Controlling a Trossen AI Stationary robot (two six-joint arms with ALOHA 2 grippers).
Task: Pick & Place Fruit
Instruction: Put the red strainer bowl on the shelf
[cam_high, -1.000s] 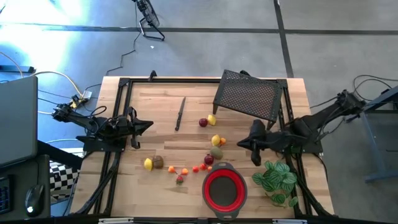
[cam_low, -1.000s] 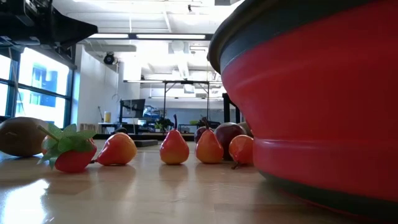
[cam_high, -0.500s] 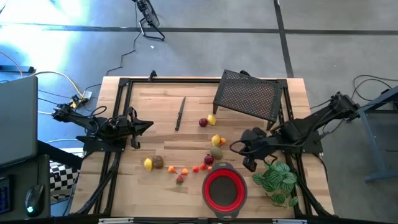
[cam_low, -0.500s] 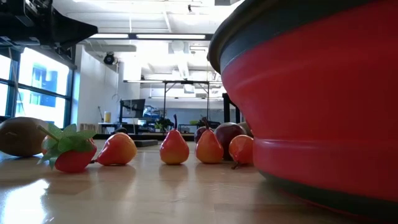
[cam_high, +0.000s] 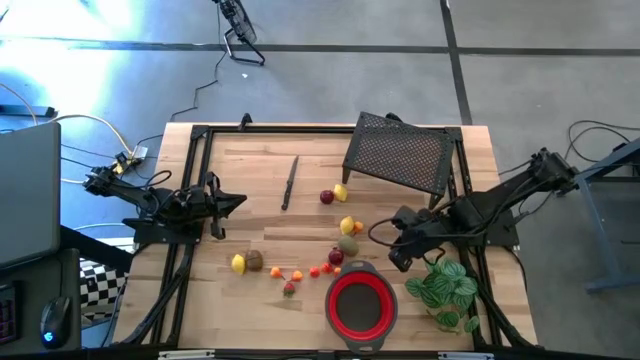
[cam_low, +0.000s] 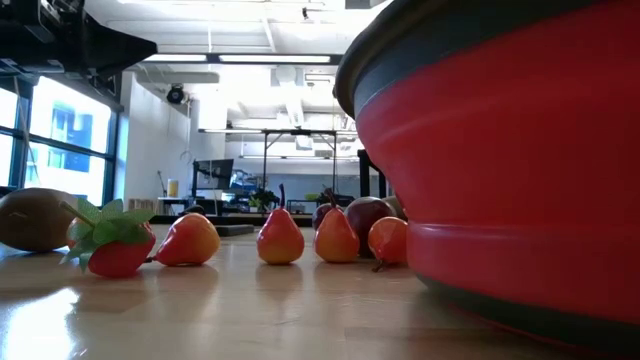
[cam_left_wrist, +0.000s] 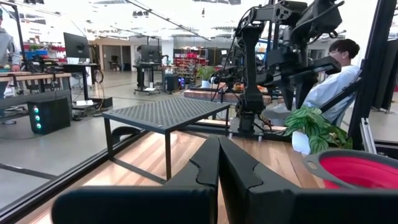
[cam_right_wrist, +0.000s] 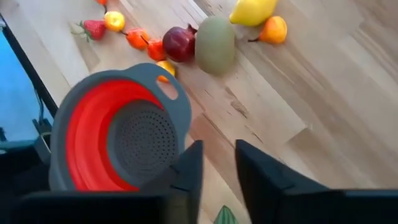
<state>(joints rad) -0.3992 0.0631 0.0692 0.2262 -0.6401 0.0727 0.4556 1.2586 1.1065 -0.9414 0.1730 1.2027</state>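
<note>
Small fruit pieces lie across the middle of the wooden table: a yellow one (cam_high: 238, 264) and a brown one (cam_high: 254, 260), a strawberry (cam_high: 289, 289), a lemon (cam_high: 347, 225), a greenish-brown one (cam_high: 347, 245) and a dark red one (cam_high: 336, 257). The red bowl (cam_high: 362, 305) stands at the near edge. My right gripper (cam_high: 398, 258) hangs above the table just right of the fruit and beyond the bowl. It points steeply down, and its open fingers (cam_right_wrist: 219, 168) have nothing between them. My left gripper (cam_high: 235, 200) waits shut at the table's left side.
A black mesh rack (cam_high: 400, 155) stands at the far right. A thin dark knife (cam_high: 290, 182) lies far of the fruit. A green leafy plant (cam_high: 445, 290) sits right of the bowl, close under my right arm. In the low view the bowl's wall (cam_low: 520, 170) fills the right side.
My right gripper has tipped further downward and rolled about its own axis, and its tip has swung a little toward the near edge and the bowl. The fruit and the bowl have not moved.
</note>
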